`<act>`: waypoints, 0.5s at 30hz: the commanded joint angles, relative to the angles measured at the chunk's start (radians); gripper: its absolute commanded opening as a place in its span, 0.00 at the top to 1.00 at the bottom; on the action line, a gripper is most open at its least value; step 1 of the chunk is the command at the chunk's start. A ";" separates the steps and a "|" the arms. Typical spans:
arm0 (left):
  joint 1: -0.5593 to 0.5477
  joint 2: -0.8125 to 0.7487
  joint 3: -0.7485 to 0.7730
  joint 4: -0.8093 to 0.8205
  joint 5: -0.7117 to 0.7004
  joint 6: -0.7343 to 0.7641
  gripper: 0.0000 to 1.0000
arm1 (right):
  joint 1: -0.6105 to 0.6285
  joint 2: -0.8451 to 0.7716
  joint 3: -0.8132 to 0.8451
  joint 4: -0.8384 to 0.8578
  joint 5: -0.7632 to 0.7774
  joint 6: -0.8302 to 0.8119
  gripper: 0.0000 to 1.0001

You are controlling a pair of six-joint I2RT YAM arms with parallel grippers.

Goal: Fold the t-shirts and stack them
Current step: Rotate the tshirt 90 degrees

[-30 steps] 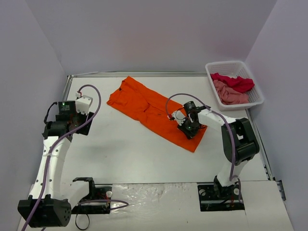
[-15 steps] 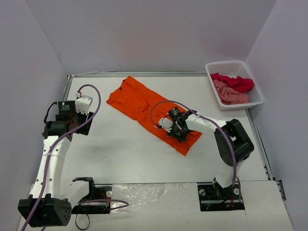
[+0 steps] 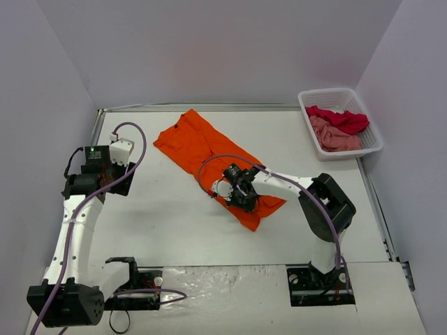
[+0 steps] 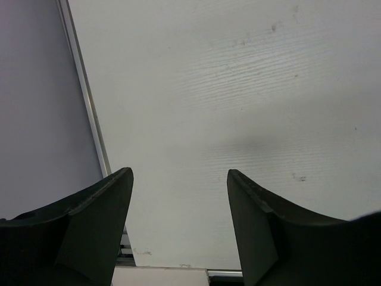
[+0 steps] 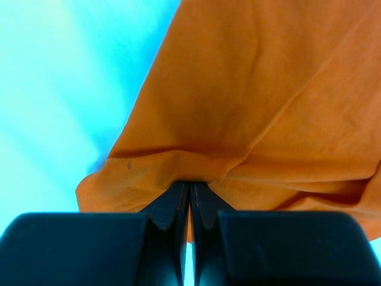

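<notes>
Folding the orange shirt (image 3: 202, 143) at the worktop (image 3: 174, 230) centre, the right end effector (image 3: 237, 192) clamps its 5 o'clock hem. Best drag that hem low toward 8 o'clock, aligning edges. At 9 o'clock the left end effector (image 4: 178, 179) hangs open, empty.

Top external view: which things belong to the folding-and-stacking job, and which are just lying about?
Part of the job:
orange t-shirt, pinched by the right tool
red t-shirt
pink t-shirt

Just there:
white basket, holding the red and pink ones
left tool, open, holding nothing
</notes>
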 commanded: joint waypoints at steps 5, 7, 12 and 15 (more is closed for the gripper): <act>0.011 0.001 0.033 0.006 -0.008 -0.012 0.37 | 0.081 0.096 -0.036 -0.043 -0.165 0.058 1.00; 0.011 -0.003 0.028 0.007 -0.009 -0.012 0.37 | 0.110 0.108 -0.027 -0.049 -0.172 0.056 1.00; 0.020 -0.009 0.019 0.019 -0.005 -0.012 0.37 | 0.194 0.159 0.018 -0.051 -0.192 0.038 1.00; 0.026 -0.011 0.019 0.022 -0.002 -0.012 0.36 | 0.250 0.200 0.088 -0.059 -0.191 0.018 1.00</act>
